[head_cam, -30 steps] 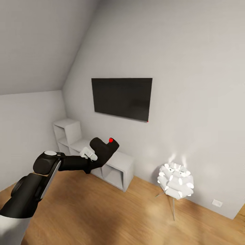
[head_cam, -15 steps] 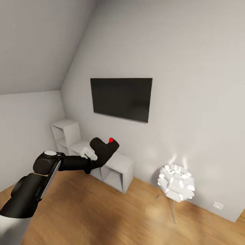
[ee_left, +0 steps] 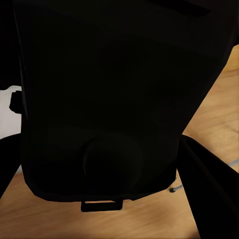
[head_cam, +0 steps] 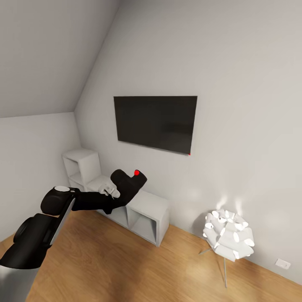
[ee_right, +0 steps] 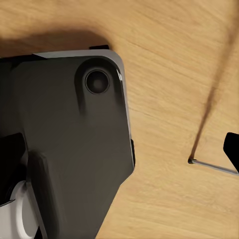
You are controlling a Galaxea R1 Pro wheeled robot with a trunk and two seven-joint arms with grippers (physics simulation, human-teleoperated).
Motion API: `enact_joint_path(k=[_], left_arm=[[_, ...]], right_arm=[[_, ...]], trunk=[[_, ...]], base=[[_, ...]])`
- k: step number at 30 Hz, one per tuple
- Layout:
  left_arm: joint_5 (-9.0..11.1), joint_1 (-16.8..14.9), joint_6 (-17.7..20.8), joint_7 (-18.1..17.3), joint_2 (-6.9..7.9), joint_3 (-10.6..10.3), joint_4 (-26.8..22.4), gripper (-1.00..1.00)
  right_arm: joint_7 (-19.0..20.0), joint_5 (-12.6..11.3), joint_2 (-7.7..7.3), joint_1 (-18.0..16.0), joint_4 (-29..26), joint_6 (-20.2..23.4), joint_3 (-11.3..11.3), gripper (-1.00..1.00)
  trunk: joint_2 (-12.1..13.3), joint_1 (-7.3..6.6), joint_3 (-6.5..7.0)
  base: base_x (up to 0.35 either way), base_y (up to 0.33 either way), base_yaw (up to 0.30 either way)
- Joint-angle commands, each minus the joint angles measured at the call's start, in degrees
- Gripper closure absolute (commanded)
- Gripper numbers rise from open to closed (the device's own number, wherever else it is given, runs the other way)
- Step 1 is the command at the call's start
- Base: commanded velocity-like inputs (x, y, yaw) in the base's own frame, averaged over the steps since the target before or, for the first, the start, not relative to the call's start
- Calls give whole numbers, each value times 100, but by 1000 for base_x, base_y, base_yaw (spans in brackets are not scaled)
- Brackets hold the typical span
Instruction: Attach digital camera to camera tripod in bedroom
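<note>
My left gripper (head_cam: 114, 191) is shut on the digital camera (head_cam: 128, 184), a black boxy body with a red button on top, held in the air in front of the white shelves. In the left wrist view the camera's dark body (ee_left: 119, 99) sits between the black fingers (ee_left: 209, 194). The camera tripod is out of view. In the right wrist view a black tip (ee_right: 232, 149) shows at the picture's edge over the bedroom's wood floor (ee_right: 169, 59); whether that gripper is open or shut does not show.
A black wall TV (head_cam: 155, 123) hangs above low white cube shelves (head_cam: 144, 209). A glowing white floor lamp (head_cam: 228, 237) stands on thin legs at the right, with a wall socket (head_cam: 283, 264) beyond it. The robot's dark base (ee_right: 64, 139) is over the floor near a thin metal rod (ee_right: 214, 167).
The whole head picture has shifted: TV, shelves and lamp now sit further right and lower, so the camera moved. My left arm holds the digital camera in the same pose.
</note>
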Motion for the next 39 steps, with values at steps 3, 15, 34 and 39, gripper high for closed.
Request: enact_joint_path(k=[3, 15, 34, 39], left_arm=[[-47, -4, 20, -56, 2, -1, -4, 100], [-48, -4, 20, -60, 2, -1, -4, 100], [-49, -4, 18, -56, 2, -3, -4, 100], [-48, -4, 16, -57, 2, -5, -4, 100]], right_arm=[[-5, -52, 4, -8, 25, -41, 48, -100], [-5, -53, 4, -8, 25, -41, 48, -100], [-5, -53, 4, -8, 25, -41, 48, -100], [-5, -53, 4, -8, 25, -41, 48, -100]], trunk=[[-4, 4, -2], [-4, 4, -2], [-4, 4, -2], [-4, 4, -2]], base=[[142, 66, 22], [26, 11, 186], [167, 0, 61], [87, 0, 1]])
